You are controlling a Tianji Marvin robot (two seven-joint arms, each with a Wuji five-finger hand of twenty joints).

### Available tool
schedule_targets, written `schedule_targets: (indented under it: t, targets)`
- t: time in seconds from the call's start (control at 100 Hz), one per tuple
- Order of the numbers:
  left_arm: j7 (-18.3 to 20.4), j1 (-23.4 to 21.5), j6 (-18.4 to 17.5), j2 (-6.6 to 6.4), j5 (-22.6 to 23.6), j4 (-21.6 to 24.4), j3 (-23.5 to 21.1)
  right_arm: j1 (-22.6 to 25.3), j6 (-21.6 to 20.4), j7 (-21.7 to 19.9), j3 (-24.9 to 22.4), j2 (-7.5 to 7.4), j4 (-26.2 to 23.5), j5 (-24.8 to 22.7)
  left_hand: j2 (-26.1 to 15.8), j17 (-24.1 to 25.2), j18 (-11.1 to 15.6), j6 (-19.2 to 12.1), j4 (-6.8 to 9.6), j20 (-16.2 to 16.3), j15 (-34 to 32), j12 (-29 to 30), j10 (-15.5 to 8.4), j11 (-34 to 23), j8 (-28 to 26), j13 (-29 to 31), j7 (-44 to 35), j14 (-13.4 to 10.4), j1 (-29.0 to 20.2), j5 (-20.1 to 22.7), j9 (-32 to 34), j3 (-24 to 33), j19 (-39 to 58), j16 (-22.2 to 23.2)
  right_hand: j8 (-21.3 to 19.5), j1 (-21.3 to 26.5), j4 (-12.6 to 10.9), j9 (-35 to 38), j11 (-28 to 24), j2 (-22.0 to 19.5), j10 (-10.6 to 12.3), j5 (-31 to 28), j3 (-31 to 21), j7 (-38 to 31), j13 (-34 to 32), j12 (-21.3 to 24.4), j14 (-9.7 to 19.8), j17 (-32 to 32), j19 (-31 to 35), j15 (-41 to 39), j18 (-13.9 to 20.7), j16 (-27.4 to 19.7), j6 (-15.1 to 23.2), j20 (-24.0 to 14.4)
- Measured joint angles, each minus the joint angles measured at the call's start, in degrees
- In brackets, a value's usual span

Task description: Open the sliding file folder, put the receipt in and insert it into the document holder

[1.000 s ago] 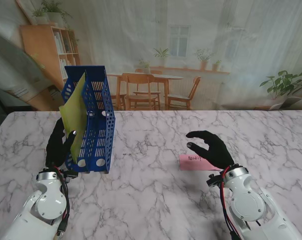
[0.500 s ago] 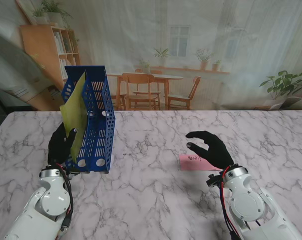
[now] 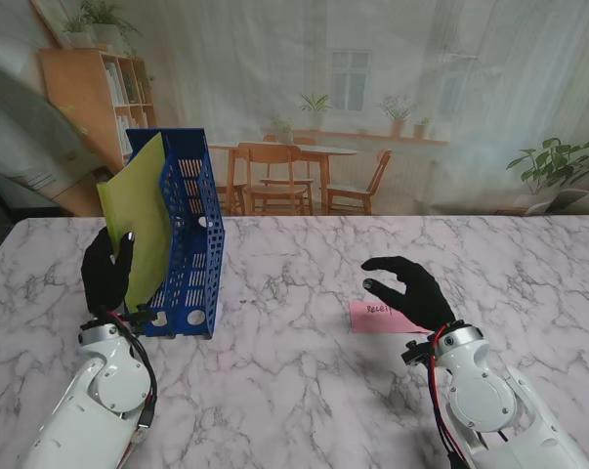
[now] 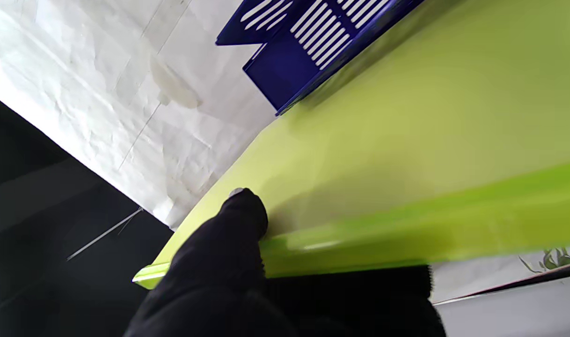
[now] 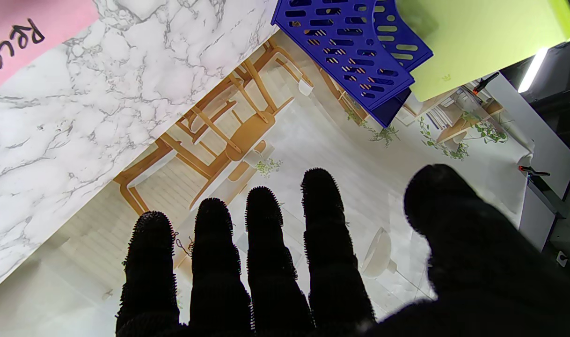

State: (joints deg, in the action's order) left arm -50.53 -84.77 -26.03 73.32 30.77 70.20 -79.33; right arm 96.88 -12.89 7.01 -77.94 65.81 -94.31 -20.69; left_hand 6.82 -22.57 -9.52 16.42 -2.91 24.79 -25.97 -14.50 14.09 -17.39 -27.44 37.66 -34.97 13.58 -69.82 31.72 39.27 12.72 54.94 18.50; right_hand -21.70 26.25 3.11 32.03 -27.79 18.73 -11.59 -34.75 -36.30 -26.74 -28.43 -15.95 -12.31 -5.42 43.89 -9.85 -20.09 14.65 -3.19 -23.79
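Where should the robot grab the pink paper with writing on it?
Probably at an edge of the pink receipt. It lies flat on the marble table, so the open right hand, hovering over it, should come straight down and pinch or slide that edge up.

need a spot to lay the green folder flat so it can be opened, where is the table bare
Bare marble lies between the blue document holder and the pink receipt, and nearer to me between both arms. Crowded spots: around the left hand gripping the green folder, and where the right hand hovers over the receipt.
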Motion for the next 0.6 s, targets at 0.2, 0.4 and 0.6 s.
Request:
schedule_targets:
  t: [0.2,0.4,0.6]
  targets:
    - [1.05,0.29,-2.75,0.16,0.08,2.16,-0.86,-0.17,0.36,-0.22,0.33,-0.05,0.08,0.04,0.00,-0.52,0.01,-0.70,0.00,0.00,-0.02,-0.62,-0.71,-0.65,0.00,0.73,-3.96,-0.20,0.00,0.02,0.64,0.00,0.02,0.00,0.00,0.00,0.00,0.00,0.00,0.00,0.00,0.00,0.00,0.00,0.00,0.00,0.00,0.00,0.00,0.00,0.00,0.00,0.00,0.00]
    - [5.56,-0.64,-6.29,0.01,1.03,9.28,-4.02,-0.26,0.36,-0.21,0.35,-0.04,0.16,0.05,0.00,-0.58,0.17,-1.03,0.00,0.00,-0.05,-0.67,-0.96,-1.29,-0.01,0.77,-6.11,-0.37,0.00,0.02,0.65,0.05,0.02,0.01,0.00,0.00,0.00,0.00,0.00,0.00,0.00,0.00,0.00,0.00,0.00,0.00,0.00,0.00,0.00,0.00,0.00,0.00,0.00,0.00]
    - [15.20,-2.61,-9.94,-1.11,-1.12,21.19,-7.01,-0.28,0.29,-0.12,0.30,-0.03,0.23,0.05,-0.01,-0.64,0.58,-2.12,-0.01,0.00,-0.48,-0.72,-1.57,-1.38,-0.01,0.82,-7.02,-0.80,0.00,0.02,0.68,0.15,0.71,0.01,0.00,0.00,0.00,0.00,0.00,0.00,0.00,0.00,0.00,0.00,0.00,0.00,0.00,0.00,0.00,0.00,0.00,0.00,0.00,0.00]
